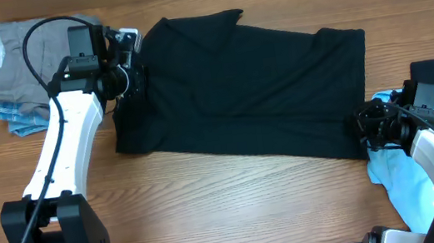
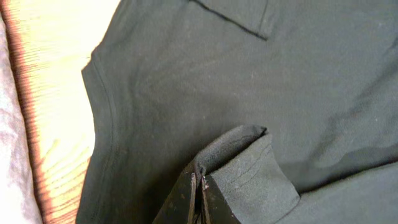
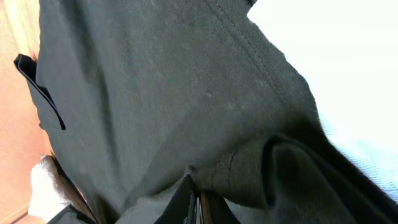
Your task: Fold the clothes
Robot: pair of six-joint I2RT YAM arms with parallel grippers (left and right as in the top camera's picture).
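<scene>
Black shirt (image 1: 254,83) is lying flat along the table (image 1: 237,211), long axis running left-right, left gripper (image 2: 198,190) pinching its left edge and right gripper (image 3: 194,196) pinching its right hem.

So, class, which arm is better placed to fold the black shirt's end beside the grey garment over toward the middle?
Left. The left end effector is shut on the black shirt at that end, next to the grey garment; the right end effector grips the far end, by the light blue tee.
</scene>
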